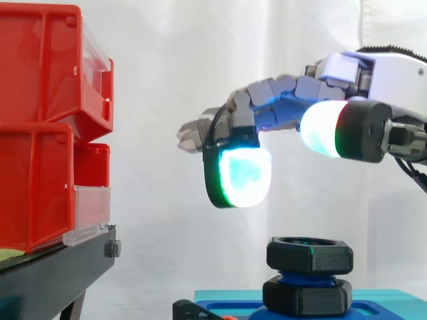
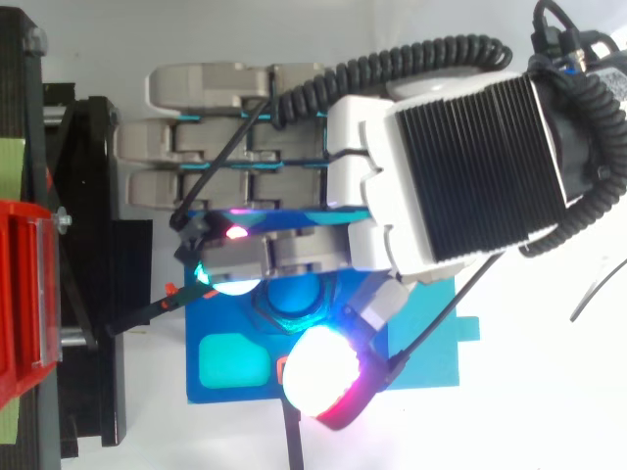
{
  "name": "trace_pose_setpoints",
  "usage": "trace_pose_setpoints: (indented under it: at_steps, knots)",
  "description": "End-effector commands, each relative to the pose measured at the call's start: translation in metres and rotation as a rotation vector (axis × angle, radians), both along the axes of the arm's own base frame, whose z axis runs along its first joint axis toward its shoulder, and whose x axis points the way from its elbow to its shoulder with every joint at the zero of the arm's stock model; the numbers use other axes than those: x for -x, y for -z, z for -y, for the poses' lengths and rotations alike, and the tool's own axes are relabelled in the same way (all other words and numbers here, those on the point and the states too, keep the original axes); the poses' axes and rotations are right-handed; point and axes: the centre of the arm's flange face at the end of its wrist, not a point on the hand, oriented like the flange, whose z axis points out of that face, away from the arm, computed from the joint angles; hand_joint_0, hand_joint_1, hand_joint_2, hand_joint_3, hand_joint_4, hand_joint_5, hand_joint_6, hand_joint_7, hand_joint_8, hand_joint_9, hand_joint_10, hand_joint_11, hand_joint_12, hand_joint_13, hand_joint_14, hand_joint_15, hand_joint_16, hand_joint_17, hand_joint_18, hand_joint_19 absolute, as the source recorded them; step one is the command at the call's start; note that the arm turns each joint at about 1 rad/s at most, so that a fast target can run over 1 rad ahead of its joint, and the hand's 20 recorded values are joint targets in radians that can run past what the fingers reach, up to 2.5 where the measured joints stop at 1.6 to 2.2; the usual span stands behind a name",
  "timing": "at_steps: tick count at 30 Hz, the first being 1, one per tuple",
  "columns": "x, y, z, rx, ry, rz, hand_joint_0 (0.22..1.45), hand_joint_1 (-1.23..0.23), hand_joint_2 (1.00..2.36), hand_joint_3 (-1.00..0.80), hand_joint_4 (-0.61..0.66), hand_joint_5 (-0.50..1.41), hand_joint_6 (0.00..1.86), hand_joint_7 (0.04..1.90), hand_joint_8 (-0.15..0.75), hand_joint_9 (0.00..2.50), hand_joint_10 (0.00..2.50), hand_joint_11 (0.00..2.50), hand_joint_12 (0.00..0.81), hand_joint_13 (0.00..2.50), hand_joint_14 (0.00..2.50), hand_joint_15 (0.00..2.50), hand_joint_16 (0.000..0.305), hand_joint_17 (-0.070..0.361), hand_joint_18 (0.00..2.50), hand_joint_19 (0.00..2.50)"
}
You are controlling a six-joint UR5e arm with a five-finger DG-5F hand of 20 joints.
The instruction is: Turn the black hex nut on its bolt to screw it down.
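Side view: my robot hand [image 1: 287,100] hovers over the black hex nut [image 1: 310,255], fingers loose, grasping nothing, pads clear of it. Nut's up top on the blue bolt [image 2: 294,299], w/ a sliver of blue showing above a 2nd nut [image 1: 307,297] on the blue base [image 1: 400,300]. Imo no grip yet, so the turning's still to do.

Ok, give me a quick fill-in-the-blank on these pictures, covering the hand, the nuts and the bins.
The hand hovers ____ the upper black hex nut, not touching it.
The bolt carries ____ nuts, this one and a lower nut.
The bins on the stand are ____.
Missing words: above; two; red.
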Motion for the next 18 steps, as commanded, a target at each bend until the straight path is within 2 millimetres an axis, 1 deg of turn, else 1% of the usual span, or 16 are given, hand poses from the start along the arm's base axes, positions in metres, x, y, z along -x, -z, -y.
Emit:
trace_pose_setpoints:
  at_steps: [1,7,8,10,11,12,18]
  knots:
    - [-0.005,-0.004,-0.01,0.008,0.013,0.035,0.53,-0.2,1.0,-0.5,0.28,-0.06,0.56,1.33,0.28,0.58,0.0,0.0,0.342,0.41,0.0,0.0,0.054,0.122,0.22,0.0]
    - [-0.007,-0.005,-0.021,0.034,0.022,0.053,0.53,-0.21,1.0,-0.5,0.28,-0.05,0.51,1.38,0.281,0.6,0.0,0.0,0.342,0.41,0.0,0.0,0.054,0.121,0.23,0.0]
    - [-0.009,0.001,-0.023,0.037,0.023,0.048,0.53,-0.21,1.0,-0.5,0.28,-0.05,0.51,1.38,0.283,0.6,0.0,0.0,0.342,0.41,0.0,0.0,0.054,0.121,0.23,0.0]
    - [-0.01,0.002,-0.028,0.038,0.024,0.049,0.53,-0.21,1.0,-0.5,0.28,-0.05,0.52,1.38,0.284,0.6,0.0,0.0,0.343,0.41,0.0,0.0,0.054,0.121,0.23,0.0]
    - [-0.011,0.002,-0.032,0.037,0.023,0.049,0.53,-0.21,1.0,-0.5,0.28,-0.05,0.52,1.39,0.284,0.6,0.0,0.0,0.342,0.41,0.0,0.0,0.054,0.121,0.23,0.0]
    - [-0.012,0.008,-0.036,0.034,0.027,0.042,0.53,-0.21,1.0,-0.5,0.27,-0.05,0.53,1.38,0.284,0.61,0.0,0.0,0.343,0.42,0.0,0.0,0.054,0.122,0.23,0.0]
    - [-0.015,0.01,-0.057,0.027,0.048,0.026,0.53,-0.21,1.0,-0.5,0.27,-0.05,0.54,1.37,0.284,0.62,0.0,0.0,0.343,0.42,0.0,0.0,0.054,0.121,0.24,0.0]
